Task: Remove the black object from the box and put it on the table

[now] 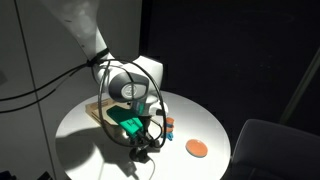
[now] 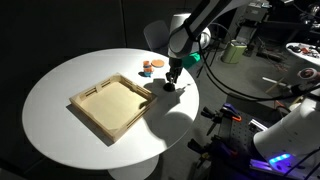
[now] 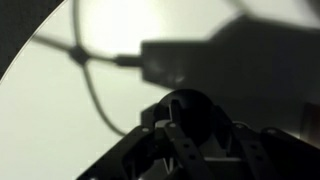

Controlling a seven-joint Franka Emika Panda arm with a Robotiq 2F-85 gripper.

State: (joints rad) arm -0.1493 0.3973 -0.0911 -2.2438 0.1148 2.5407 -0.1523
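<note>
Panda arm reaching down, wrist vertical, gripper [image 2: 171,85] low, pointing down; jaw state unclear.

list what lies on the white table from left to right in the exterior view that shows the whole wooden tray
shallow square light-wood box → small orange-and-blue figure → flat round orange disc → small roundish black object
</note>
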